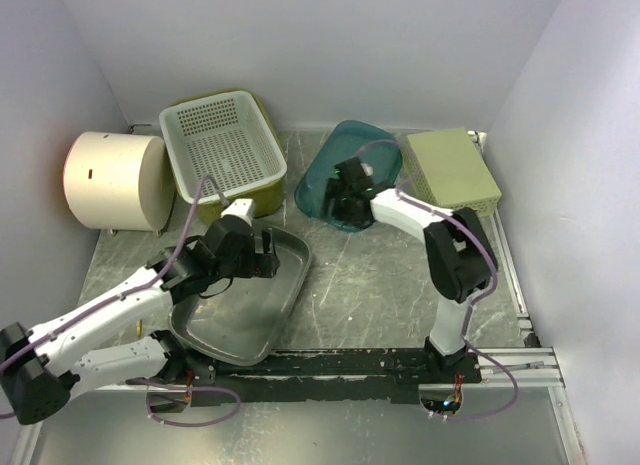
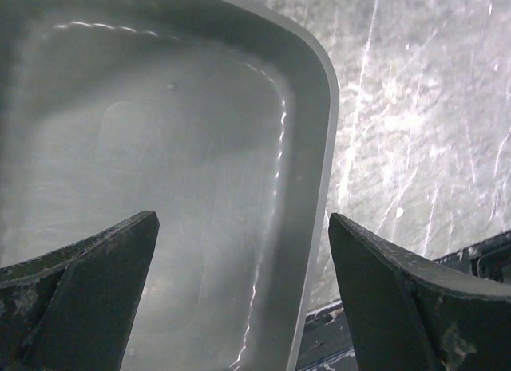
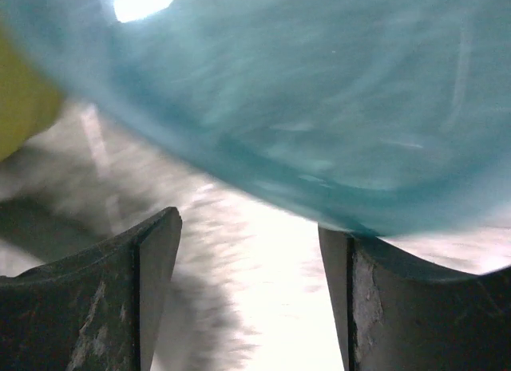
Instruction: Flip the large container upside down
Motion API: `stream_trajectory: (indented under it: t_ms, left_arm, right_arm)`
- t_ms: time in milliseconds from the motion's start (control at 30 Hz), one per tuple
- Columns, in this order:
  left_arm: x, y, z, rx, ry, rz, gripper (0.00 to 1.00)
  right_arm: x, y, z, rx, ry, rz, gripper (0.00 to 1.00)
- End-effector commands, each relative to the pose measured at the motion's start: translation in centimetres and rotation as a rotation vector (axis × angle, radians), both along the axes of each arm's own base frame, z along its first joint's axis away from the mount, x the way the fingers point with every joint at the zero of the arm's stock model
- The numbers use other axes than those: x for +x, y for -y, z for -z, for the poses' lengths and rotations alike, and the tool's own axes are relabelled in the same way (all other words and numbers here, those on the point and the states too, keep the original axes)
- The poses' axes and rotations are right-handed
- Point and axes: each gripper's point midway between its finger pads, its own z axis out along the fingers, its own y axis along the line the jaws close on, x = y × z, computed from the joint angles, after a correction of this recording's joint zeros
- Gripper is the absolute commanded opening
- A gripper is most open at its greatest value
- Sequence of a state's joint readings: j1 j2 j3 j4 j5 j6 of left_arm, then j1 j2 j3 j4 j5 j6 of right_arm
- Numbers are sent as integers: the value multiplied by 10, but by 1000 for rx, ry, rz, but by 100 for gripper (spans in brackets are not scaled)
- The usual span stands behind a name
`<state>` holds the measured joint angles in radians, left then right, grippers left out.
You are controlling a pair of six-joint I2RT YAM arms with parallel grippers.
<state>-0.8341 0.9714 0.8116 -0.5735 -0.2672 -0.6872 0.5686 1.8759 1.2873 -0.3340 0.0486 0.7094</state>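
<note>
A grey metal tray (image 1: 288, 290) lies open side up at the front left. My left gripper (image 1: 268, 257) is open above the tray's right rim; in the left wrist view the rim (image 2: 318, 148) runs between the fingers, with the gripper (image 2: 243, 251) straddling it without touching. A teal translucent container (image 1: 333, 168) stands tilted at the back middle. My right gripper (image 1: 345, 200) is open at its near edge; in the right wrist view the teal container (image 3: 279, 92) fills the top, and the gripper (image 3: 251, 251) is empty, its right fingertip (image 3: 375, 267) touching the teal edge.
A white perforated basket (image 1: 222, 140) sits in a yellow-green tub at the back. A cream cylinder (image 1: 115, 180) lies at the far left. A pale green basket (image 1: 450, 170) is upside down at the back right. A black strip (image 1: 350, 365) runs along the near edge.
</note>
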Motion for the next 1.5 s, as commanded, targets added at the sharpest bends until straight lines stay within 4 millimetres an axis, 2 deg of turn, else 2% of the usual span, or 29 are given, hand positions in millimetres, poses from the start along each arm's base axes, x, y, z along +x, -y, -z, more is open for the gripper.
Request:
stream_trajectory:
  t_ms: [0,67,133,333,400,500,667,733,833,967,1067,1133,1167,1267,1367,1467]
  left_arm:
    - [-6,35,-1,-22,-29,179,100]
    - [-12,49,1,-38,-38,250,100]
    - [-20,62,5,-43,-51,309,100]
    - [-63,83,32,29,-139,432,100]
    - [-77,82,43,106,-180,430,100]
    - [-90,79,57,253,-226,418,100]
    - [-96,91,86,306,-246,406,99]
    - [-94,99,93,299,-251,398,94]
    - [-88,109,100,315,-246,378,79]
    - [-75,121,106,341,-207,355,53]
    - [-68,141,94,346,-186,373,28]
    - [-68,158,76,333,-185,395,11]
    - [-70,168,61,307,-191,405,7]
    - [-82,195,34,211,-238,473,7]
    - [-97,220,3,85,-266,552,7]
    - [-107,240,-29,-81,-260,611,7]
  right_arm:
    - [26,103,-37,-47,90,206,70]
    - [25,121,-59,-39,138,233,70]
    - [19,125,-80,-44,174,227,71]
    - [-10,136,-108,-31,207,226,71]
    - [-21,144,-111,-53,215,233,72]
    - [-38,168,-106,-144,210,269,73]
    - [-60,201,-108,-218,203,318,77]
    - [-63,214,-112,-229,206,348,79]
    - [-68,229,-116,-237,199,369,79]
    - [-69,232,-139,-202,249,372,79]
    - [-70,233,-152,-176,285,387,79]
    - [-70,233,-160,-166,305,389,79]
    - [-70,232,-167,-158,316,386,79]
    - [-69,220,-195,-82,324,346,80]
    - [-74,213,-236,-14,389,337,80]
    - [-88,215,-279,41,493,363,80]
